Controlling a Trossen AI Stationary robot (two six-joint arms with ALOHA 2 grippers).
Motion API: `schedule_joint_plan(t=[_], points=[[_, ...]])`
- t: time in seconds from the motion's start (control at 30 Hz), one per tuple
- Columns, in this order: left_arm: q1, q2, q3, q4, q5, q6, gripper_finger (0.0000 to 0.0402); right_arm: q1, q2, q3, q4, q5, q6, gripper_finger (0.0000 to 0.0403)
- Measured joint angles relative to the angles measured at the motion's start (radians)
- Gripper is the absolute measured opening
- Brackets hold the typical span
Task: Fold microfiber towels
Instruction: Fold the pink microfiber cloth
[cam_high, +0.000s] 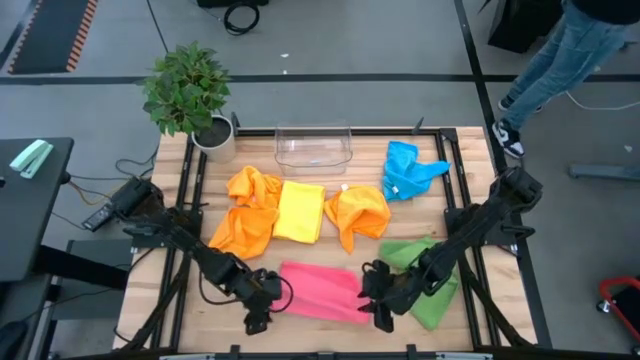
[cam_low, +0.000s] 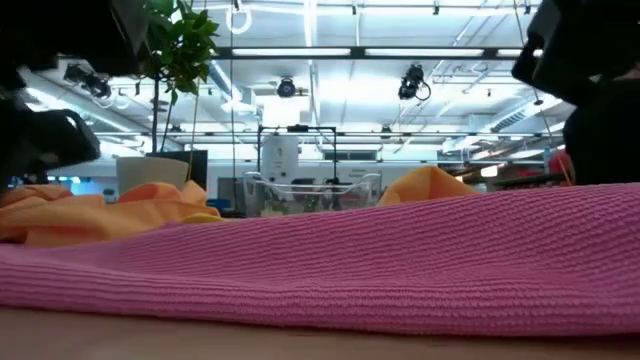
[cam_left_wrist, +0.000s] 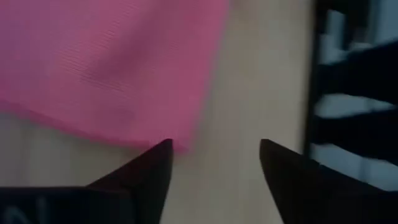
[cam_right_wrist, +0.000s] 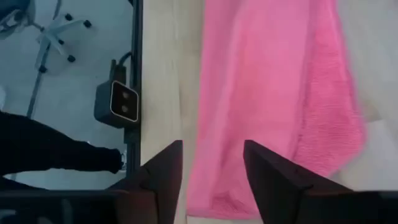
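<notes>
Blue towel (cam_high: 408, 170) visible from high view only; low view lacks it.

Robotics lab: framed wooden table (cam_high: 470, 160), ceiling strip lights (cam_low: 330, 52), rigged cameras (cam_low: 412, 82)

A light wooden counter (cam_high: 180, 180) with black rails along its edges carries everything. At its near edge a pink towel (cam_high: 318, 291) lies flat. Beside it, toward the right edge, lies a green towel (cam_high: 432, 300). Across the middle sit an orange towel (cam_high: 248, 212), a flat yellow towel (cam_high: 300, 211) touching it, and a second, bunched orange towel (cam_high: 357, 215). A blue towel (cam_high: 406, 170) lies crumpled toward the far right. At the far edge stand a clear plastic bin (cam_high: 313, 148) and a potted plant (cam_high: 190, 98).
</notes>
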Motion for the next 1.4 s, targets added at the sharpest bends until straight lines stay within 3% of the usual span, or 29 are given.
schedule_joint_plan(t=[0.2,0.37,0.43,0.7,0.87,1.03,1.17,1.3,1.4], points=[[0.033,-0.089,0.0,0.002,0.046,0.008,0.0277,-0.076,0.008,-0.099,-0.019,-0.004,0.102,0.0188],[0.088,-0.132,0.001,0.021,-0.187,0.142,0.0259,-0.094,0.019,-0.158,0.044,-0.002,0.125,0.0188],[0.135,-0.11,0.001,0.066,-0.225,0.207,0.0252,-0.106,0.019,-0.191,0.09,0.006,0.135,0.0188],[0.296,0.011,0.001,0.197,-0.144,0.362,0.0224,-0.171,0.023,-0.29,0.283,0.013,0.1,0.0186],[0.292,0.068,0.001,0.214,-0.041,0.362,0.0197,-0.235,0.094,-0.286,0.403,-0.006,-0.014,0.0186],[0.256,0.165,0.002,0.198,-0.044,0.33,0.0159,-0.287,0.144,-0.269,0.415,-0.016,-0.101,0.0186],[0.258,0.198,0.008,0.169,-0.043,0.241,0.0097,-0.31,0.154,-0.267,0.469,-0.127,-0.148,0.0177],[0.257,0.195,0.006,0.154,-0.05,0.228,0.0018,-0.305,0.155,-0.267,0.469,-0.278,-0.153,0.0135],[0.257,0.193,0.006,0.151,-0.052,0.224,0.0013,-0.286,0.155,-0.267,0.466,-0.36,-0.152,0.009]])
